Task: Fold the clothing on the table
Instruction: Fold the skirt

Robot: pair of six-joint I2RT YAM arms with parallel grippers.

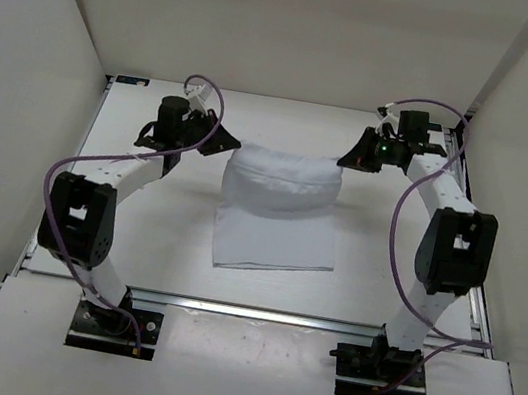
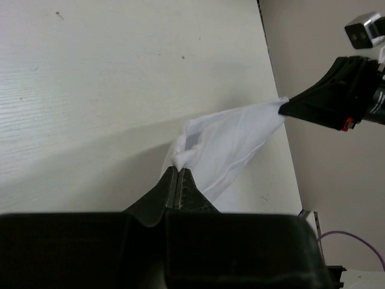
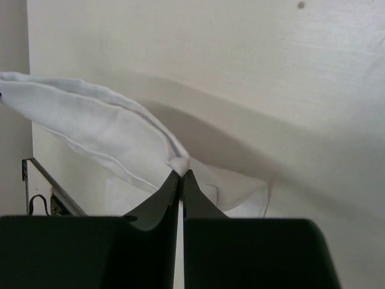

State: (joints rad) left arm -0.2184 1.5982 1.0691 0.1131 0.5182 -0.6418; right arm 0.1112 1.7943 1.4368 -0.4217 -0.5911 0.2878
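- Left gripper (image 1: 223, 141) pinches the clothing's (image 1: 276, 215) far left corner.
- Right gripper (image 1: 346, 160) pinches its far right corner.
- Far edge held up, near half flat on the table (image 1: 158, 225).

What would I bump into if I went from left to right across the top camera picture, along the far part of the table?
left gripper, pinching one corner → clothing, held up between the two → right gripper, pinching the other corner
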